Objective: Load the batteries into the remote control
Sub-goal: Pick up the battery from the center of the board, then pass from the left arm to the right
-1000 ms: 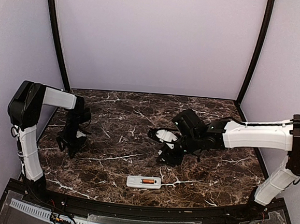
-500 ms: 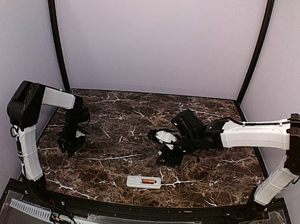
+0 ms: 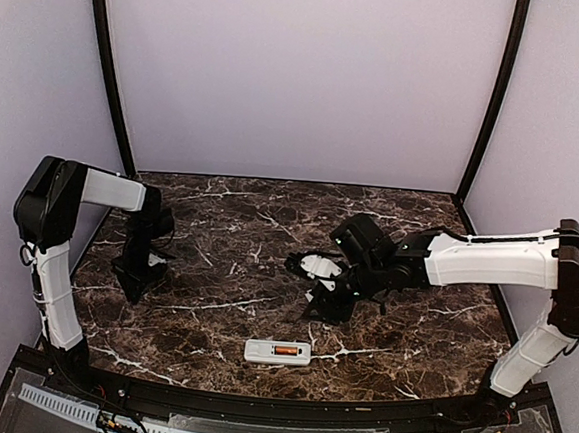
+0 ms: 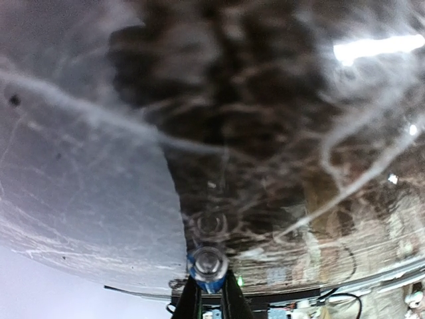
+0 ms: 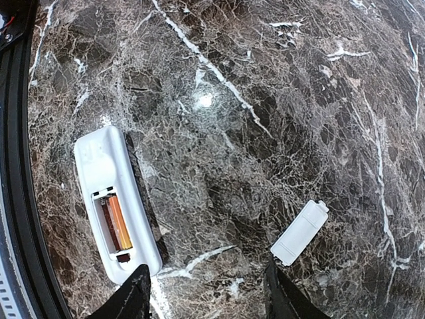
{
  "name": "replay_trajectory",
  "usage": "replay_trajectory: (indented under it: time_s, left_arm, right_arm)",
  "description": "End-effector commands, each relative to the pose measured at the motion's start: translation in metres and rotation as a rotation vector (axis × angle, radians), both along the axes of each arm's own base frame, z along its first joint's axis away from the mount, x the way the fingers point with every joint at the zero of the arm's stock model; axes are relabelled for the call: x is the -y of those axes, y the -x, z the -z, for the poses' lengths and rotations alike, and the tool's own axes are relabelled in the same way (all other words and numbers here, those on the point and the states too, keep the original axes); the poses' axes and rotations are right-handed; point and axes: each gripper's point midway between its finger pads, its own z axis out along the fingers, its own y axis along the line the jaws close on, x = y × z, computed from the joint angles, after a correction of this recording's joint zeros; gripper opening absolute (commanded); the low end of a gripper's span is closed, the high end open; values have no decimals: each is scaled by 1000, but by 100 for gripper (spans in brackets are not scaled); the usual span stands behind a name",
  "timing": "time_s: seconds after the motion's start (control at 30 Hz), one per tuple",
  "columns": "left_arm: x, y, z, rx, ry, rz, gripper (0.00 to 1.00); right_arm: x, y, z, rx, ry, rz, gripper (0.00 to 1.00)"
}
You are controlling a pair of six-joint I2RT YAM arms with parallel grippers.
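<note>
The white remote control (image 3: 278, 352) lies back-up near the table's front edge, with its battery recess open. An orange-red battery (image 5: 117, 222) lies in that recess (image 3: 285, 351). At the left of the table my left gripper (image 3: 136, 283) points down at the marble. In the left wrist view the left gripper (image 4: 209, 284) is shut on the blue battery (image 4: 208, 264), seen end-on between the dark fingers (image 4: 189, 302). My right gripper (image 3: 325, 305) hovers above the middle of the table. It (image 5: 207, 296) stands open with nothing in it, between the remote (image 5: 109, 199) and the loose cover.
A small loose white cover piece (image 5: 300, 232) lies on the dark marble beyond the remote, under the right arm (image 3: 318, 266). The table's black front rim (image 5: 16, 199) runs close to the remote. Purple walls enclose the back and sides.
My left gripper's jaws have come together on the blue battery at the left of the table. The right arm has barely shifted.
</note>
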Motion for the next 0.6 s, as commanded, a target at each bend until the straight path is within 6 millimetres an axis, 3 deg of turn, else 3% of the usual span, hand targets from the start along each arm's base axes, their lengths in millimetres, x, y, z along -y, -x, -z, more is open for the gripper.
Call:
replay_trajectory:
  time_s: [0.0, 0.13, 0.3, 0.43, 0.57]
  left_arm:
    - [7, -40, 31, 180, 33, -18, 0]
    - [4, -60, 19, 288, 10, -32, 0]
    - [25, -90, -29, 516, 92, -32, 0]
    - [68, -94, -74, 667, 215, 54, 0]
    - [144, -82, -124, 799, 448, 181, 0]
  right_arm:
    - [-4, -4, -6, -2, -14, 2, 55]
    - [-3, -5, -9, 1, -17, 11, 55]
    - [1, -13, -33, -14, -100, 61, 55]
    - [9, -30, -69, -30, -229, 156, 55]
    - [0, -31, -112, -93, -423, 204, 55]
